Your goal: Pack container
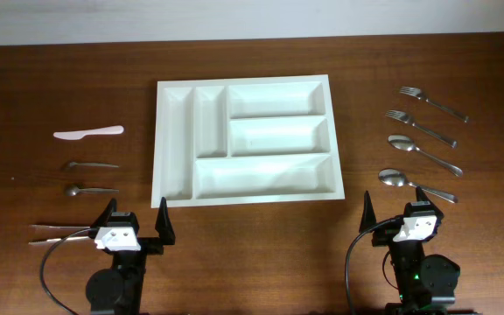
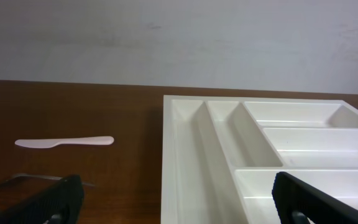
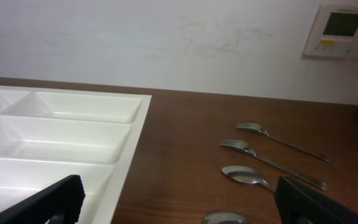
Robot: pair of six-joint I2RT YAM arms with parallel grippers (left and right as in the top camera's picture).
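On the wooden table [image 1: 24, 87], the container [image 1: 269, 136], a white tray with five compartments, lies flat in the middle, its two narrow upright compartments on the left and its three long ones stacked on the right. In the left wrist view its far left corner and the narrow compartments show [image 2: 229, 143]. In the right wrist view its right rim shows [image 3: 132, 155].

The left gripper [image 1: 136, 213] hovers just before the container's near left corner, fingers spread wide and holding nothing [image 2: 182, 208]. The right gripper [image 1: 401, 214] sits off the near right corner, equally wide open and holding nothing [image 3: 179, 208].

Left of the container, well apart from it, lie a white plastic knife [image 1: 88, 133], a small metal utensil [image 1: 93, 164], a small spoon [image 1: 90, 189] and a pair of thin metal sticks [image 1: 59, 233] beside the left gripper; what these sticks are cannot be told. To the right lie two forks [image 1: 434, 101] [image 1: 420, 127] and two spoons [image 1: 424, 154] [image 1: 416, 183], all slanted alike. A wall panel [image 3: 340, 30] hangs on the white wall.
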